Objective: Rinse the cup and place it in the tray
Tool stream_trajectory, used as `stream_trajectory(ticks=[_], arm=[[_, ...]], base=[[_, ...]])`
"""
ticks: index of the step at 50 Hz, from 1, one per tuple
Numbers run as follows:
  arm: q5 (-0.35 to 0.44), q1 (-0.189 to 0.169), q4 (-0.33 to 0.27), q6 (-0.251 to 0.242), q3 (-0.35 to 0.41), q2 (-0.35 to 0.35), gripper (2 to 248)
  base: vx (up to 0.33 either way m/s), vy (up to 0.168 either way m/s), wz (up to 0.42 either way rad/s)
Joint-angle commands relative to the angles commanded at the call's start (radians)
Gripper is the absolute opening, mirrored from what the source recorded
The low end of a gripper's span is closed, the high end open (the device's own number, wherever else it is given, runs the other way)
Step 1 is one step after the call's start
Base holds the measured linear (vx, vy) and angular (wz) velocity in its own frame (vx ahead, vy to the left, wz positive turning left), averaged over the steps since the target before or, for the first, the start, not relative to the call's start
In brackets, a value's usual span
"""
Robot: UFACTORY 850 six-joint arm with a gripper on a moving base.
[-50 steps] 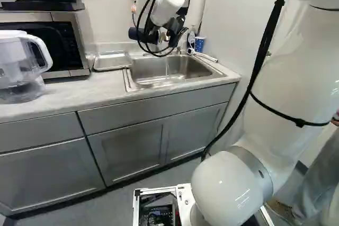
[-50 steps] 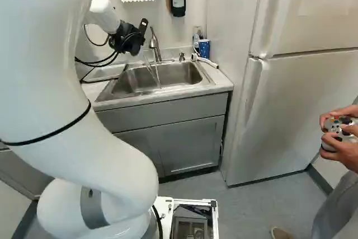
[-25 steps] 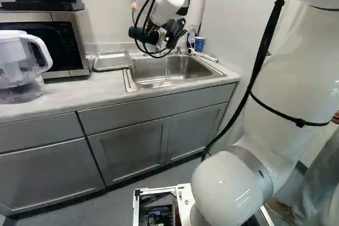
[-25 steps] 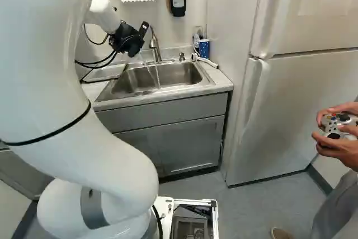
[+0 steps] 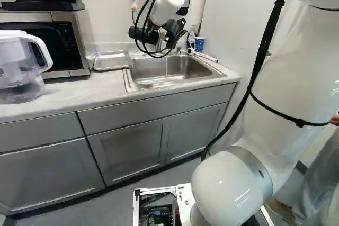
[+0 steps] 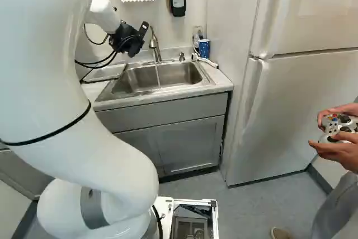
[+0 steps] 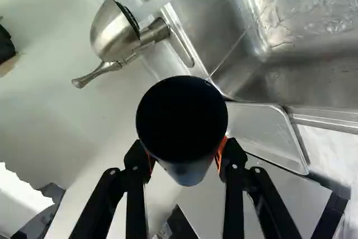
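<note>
The pincer (image 6: 136,38) held the dark cup (image 7: 182,121), one finger on each side of it, the orange pads (image 7: 221,150) touching its wall. The cup sat between the fingers, at their tips, with its round, dark end turned towards the wrist camera. Whether anything was inside it, I could not tell.

In the right base view the pincer hung above the left rear part of the sink (image 6: 134,80), to the left of the faucet (image 6: 154,42). Water (image 6: 158,75) ran from the faucet into the sink. In the wrist view that stream passed apart from the cup, while a thin, pale line (image 7: 230,53) stretched from near the cup's edge across the sink.

The metal tray (image 5: 112,61) lay on the counter (image 5: 69,91) just to the left of the sink in the left base view. Seen from the wrist, the cup overlapped a corner of the tray and part of the sink's rim; it was above them, not resting in the tray. A blue patterned cup (image 6: 204,48) stood behind the sink, near its right corner in the right base view.
</note>
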Motion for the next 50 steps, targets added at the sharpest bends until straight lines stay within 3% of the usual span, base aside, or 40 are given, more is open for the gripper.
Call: stream_trajectory(ticks=[25, 50], arm=[[0.0, 0.0, 0.0, -0.006, 0.0, 0.0, 123], [0.0, 0.0, 0.0, -0.242, 0.0, 0.0, 123]], base=[[0.0, 0.0, 0.0], [0.0, 0.0, 0.0]])
